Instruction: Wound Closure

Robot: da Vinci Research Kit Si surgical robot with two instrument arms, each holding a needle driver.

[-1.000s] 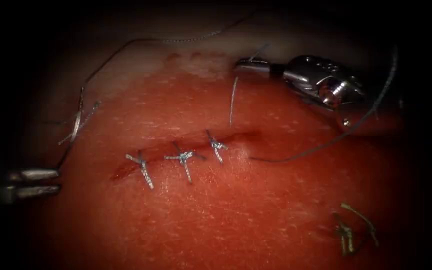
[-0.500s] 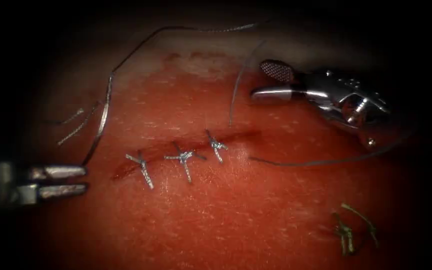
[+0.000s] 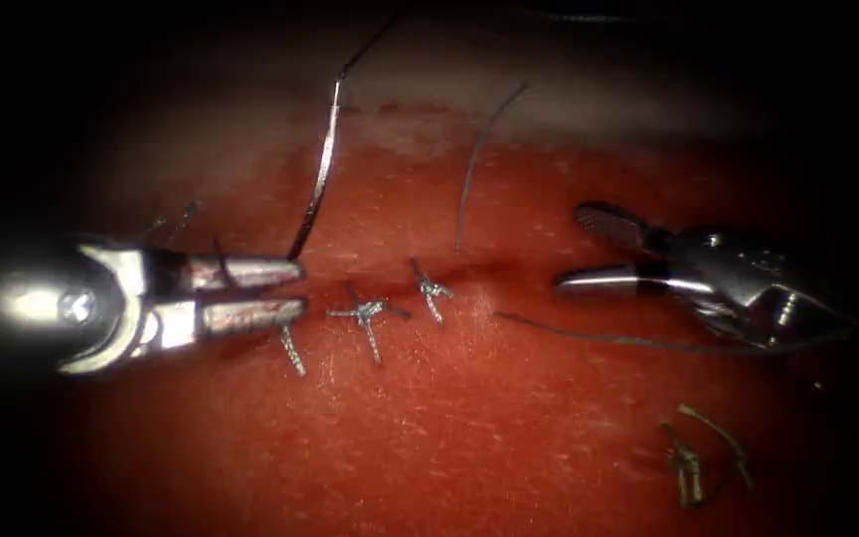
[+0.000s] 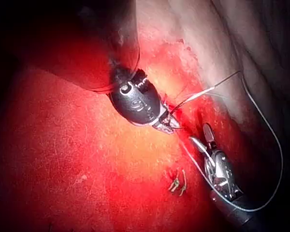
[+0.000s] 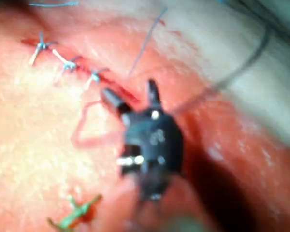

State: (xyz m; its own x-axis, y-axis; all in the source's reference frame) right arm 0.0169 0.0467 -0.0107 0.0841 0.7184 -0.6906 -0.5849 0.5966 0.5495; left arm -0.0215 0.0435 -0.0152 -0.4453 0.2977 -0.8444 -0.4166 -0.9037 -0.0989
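My left tool (image 3: 300, 288) lies over the left end of the cut (image 3: 474, 270), its jaws shut on one end of the curved needle (image 3: 322, 169). The needle rises clear of the tissue (image 3: 449, 428), trailing thread off the top. The same grip appears in the left wrist view: the left tool (image 4: 171, 124) with the needle (image 4: 193, 98). My right tool (image 3: 581, 249) hovers at the cut's right end, jaws open and empty, as the right wrist view confirms for the right tool (image 5: 130, 92). Three knotted stitches (image 3: 365, 316) cross the cut. The leftmost one is partly hidden under the left jaws.
A loose thread tail (image 3: 474, 159) stands up behind the rightmost stitch. Another strand (image 3: 628, 341) leaves the cut's right end and runs under the right tool. Cut ends of thread (image 3: 693, 457) lie at the lower right on the tissue.
The right tool opened, let go of the thread tail and came down toward the cut's right end. The left tool moved right to the cut's left end, carrying the needle.
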